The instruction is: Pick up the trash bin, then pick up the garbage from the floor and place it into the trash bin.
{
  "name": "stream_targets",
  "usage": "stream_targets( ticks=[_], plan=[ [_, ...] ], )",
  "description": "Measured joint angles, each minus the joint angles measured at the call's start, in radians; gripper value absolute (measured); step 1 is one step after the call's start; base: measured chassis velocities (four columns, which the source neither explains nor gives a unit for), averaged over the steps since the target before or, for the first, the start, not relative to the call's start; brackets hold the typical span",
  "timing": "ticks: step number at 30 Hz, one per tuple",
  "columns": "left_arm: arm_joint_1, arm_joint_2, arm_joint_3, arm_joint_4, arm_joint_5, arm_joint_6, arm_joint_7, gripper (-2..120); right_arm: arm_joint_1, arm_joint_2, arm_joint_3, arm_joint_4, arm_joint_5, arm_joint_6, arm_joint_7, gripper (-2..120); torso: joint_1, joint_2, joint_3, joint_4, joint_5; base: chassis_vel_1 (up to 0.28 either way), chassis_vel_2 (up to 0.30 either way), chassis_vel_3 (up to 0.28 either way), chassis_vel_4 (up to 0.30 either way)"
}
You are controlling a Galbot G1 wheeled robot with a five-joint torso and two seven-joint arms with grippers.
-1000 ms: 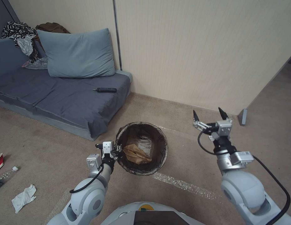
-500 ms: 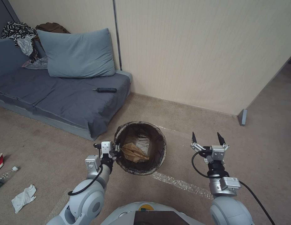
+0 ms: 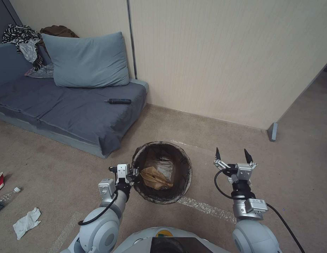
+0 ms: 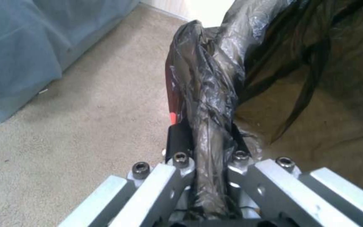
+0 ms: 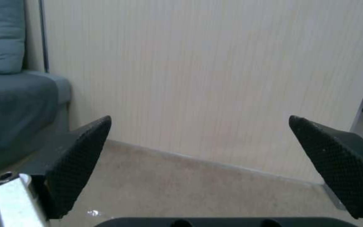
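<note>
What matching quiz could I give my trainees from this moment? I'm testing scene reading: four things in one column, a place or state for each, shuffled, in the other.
Things:
1. trash bin
2. right gripper
3. crumpled white tissue
4. black screwdriver-like tool

Places or states:
A. lying on the sofa seat
B. open, holding nothing, above the carpet
C. on the carpet to the robot's left
D. held by its bag-lined rim in the left gripper

Pairs: 1-D, 2-B, 3-C, 4-A
</note>
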Motion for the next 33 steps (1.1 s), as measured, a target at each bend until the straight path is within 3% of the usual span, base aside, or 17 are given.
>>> stream_targets(
  ticks=[16,33],
  plan=[
    [0.007,-0.011,-0.003,-0.006,0.005,-0.004,-0.001,2,0.028,0.007,-0.001,-0.007,-0.002,-0.004,0.0,100,0.0,0.0,0.0,-0.0001,0.0001,0.017,0.015,0.014,0.013],
    [0.012,-0.017,-0.011,-0.011,0.008,-0.007,-0.002,2,0.036,-0.001,-0.022,-0.01,-0.002,-0.009,0.001,100,0.0,0.0,0.0,0.0001,0.0,0.094,0.091,0.093,0.092]
  ],
)
